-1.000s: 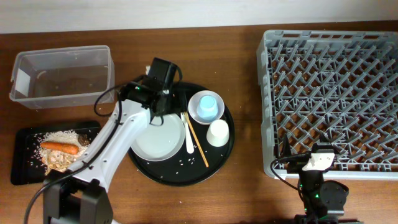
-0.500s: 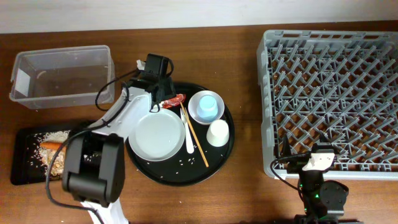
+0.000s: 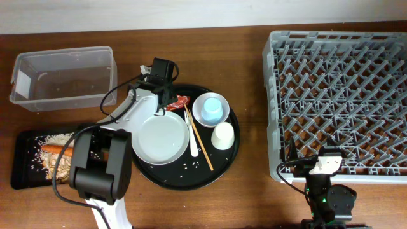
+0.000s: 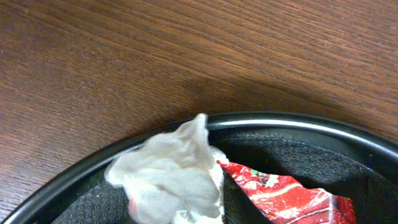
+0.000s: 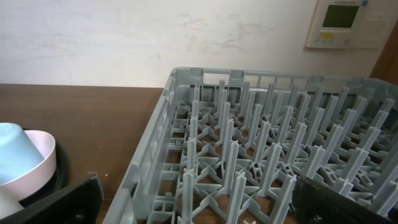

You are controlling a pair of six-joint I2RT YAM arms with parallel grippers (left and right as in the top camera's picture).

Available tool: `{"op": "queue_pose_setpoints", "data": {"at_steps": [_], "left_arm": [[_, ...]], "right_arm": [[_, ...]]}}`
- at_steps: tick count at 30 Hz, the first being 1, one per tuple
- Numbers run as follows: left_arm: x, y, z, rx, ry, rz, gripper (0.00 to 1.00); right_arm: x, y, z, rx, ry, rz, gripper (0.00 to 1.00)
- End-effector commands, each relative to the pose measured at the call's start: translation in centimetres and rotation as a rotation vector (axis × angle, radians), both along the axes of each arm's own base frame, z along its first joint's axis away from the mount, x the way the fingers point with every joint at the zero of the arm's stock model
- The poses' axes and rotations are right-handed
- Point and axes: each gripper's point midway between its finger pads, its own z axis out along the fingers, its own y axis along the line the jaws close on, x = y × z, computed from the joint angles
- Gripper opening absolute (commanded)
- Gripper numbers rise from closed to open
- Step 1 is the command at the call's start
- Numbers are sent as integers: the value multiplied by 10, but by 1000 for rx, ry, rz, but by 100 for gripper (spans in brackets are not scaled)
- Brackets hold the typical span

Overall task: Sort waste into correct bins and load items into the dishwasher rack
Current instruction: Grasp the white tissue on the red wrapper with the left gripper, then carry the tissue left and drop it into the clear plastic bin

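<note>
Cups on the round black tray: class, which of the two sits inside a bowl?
The light blue cup: it rests in the white bowl, while the small white cup stands directly on the round black tray beside it.

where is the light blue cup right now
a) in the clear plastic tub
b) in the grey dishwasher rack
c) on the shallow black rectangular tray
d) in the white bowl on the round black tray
d: the overhead view shows the light blue cup sitting inside the white bowl on the round black tray.
</note>
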Motion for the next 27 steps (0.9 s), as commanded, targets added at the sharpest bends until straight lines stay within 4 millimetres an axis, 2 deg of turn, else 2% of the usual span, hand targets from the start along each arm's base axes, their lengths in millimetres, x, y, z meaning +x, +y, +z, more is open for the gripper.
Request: {"op": "queue_pose_setpoints", "data": {"at_steps": [1, 3, 5, 9, 11, 12, 14, 15, 17, 19, 20, 21, 22, 24, 25, 27], "left_arm": [[2, 5, -4, 16, 3, 15, 9], [0, 5, 6, 14, -5, 15, 1], [0, 6, 24, 5, -35, 16, 1], [2, 5, 87, -31, -163, 17, 1], [3, 9, 114, -32, -231, 29, 1], [3, 14, 121, -12, -252, 45, 1], [7, 47, 149, 118, -349, 159, 2], [10, 58, 155, 142, -375, 194, 3], [16, 80, 162, 155, -412, 253, 3], [23, 116, 170, 154, -450, 334, 2], [26, 141, 175, 156, -481, 388, 2], [28, 153, 178, 152, -496, 412, 2], [31, 178, 182, 118, -524, 447, 2], [32, 197, 183, 88, -535, 467, 3], [34, 212, 180, 66, -539, 481, 14], [42, 225, 166, 32, -537, 483, 36]], "right_arm": [[0, -2, -2, -6, 3, -10, 99], [0, -2, -2, -6, 3, -10, 99], [0, -2, -2, -6, 3, -10, 99], [0, -2, -2, -6, 3, -10, 99], [0, -2, -2, -6, 3, -10, 99], [0, -2, -2, -6, 3, -10, 99], [0, -2, -2, -6, 3, -10, 99], [0, -2, -2, -6, 3, -10, 99], [0, -2, -2, -6, 3, -10, 99], [0, -2, -2, -6, 3, -10, 99], [0, -2, -2, -6, 3, -10, 99], [0, -2, -2, -6, 3, -10, 99], [0, -2, -2, -6, 3, -10, 99], [0, -2, -2, -6, 3, -10, 99], [0, -2, -2, -6, 3, -10, 99], [0, -2, -2, -6, 3, -10, 99]]}}
